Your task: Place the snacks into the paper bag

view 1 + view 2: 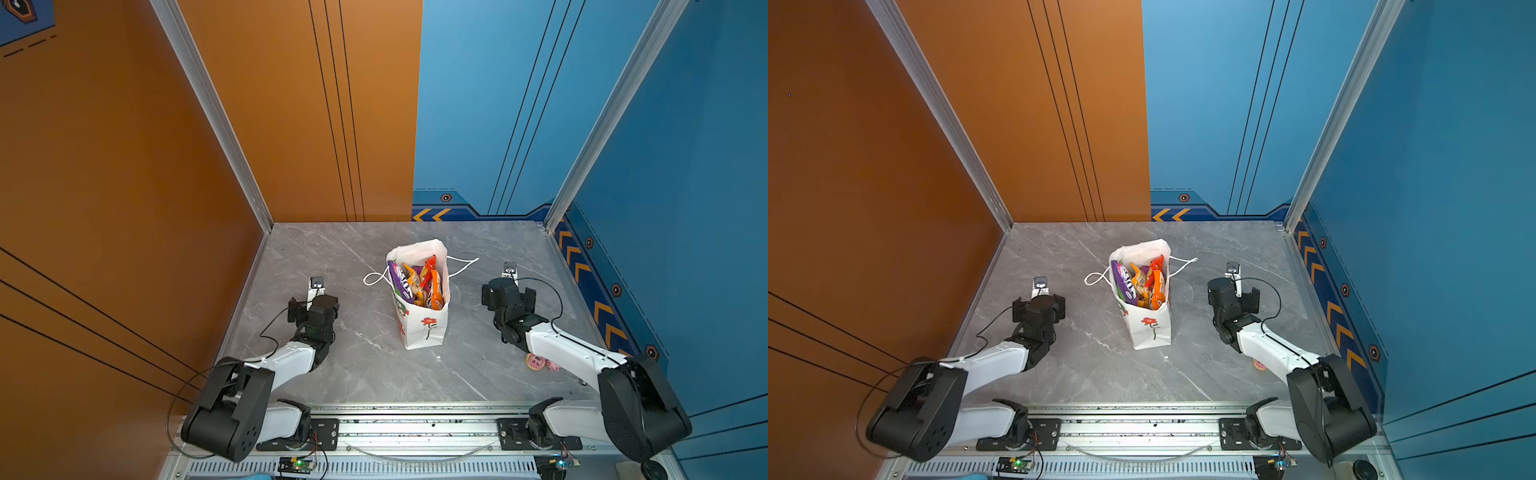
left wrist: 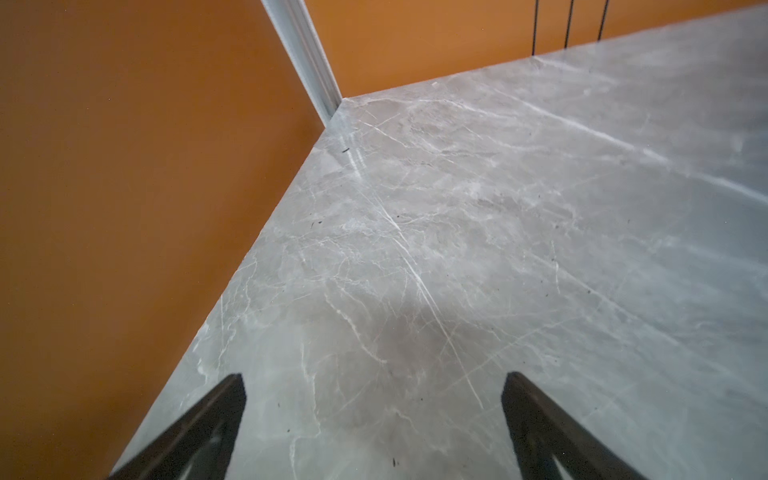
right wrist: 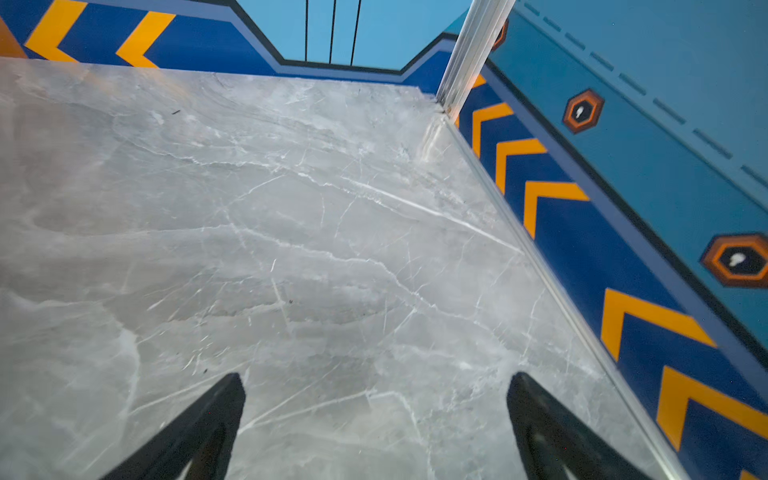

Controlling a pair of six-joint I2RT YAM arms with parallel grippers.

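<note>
The white paper bag [image 1: 426, 332] [image 1: 1152, 332], printed with a red flower, stands upright mid-table in both top views. The snacks [image 1: 419, 284] [image 1: 1142, 284], purple, orange and red packets, stick out of its open top. No snack lies loose on the table. My left gripper [image 1: 313, 307] [image 1: 1038, 305] hangs left of the bag, well apart from it. In the left wrist view it [image 2: 374, 376] is open over bare marble. My right gripper [image 1: 509, 297] [image 1: 1233, 297] is to the right of the bag, also apart, and open [image 3: 376, 376] with nothing between its fingers.
Pink pig-faced toys [image 1: 540, 363] [image 1: 1260, 365] lie by the right forearm, partly hidden under it. The bag's cord handles [image 1: 374, 278] trail onto the table on both sides. Orange wall [image 2: 124, 208] at left, blue wall [image 3: 665, 166] at right. A metal rail [image 1: 415, 428] runs along the front.
</note>
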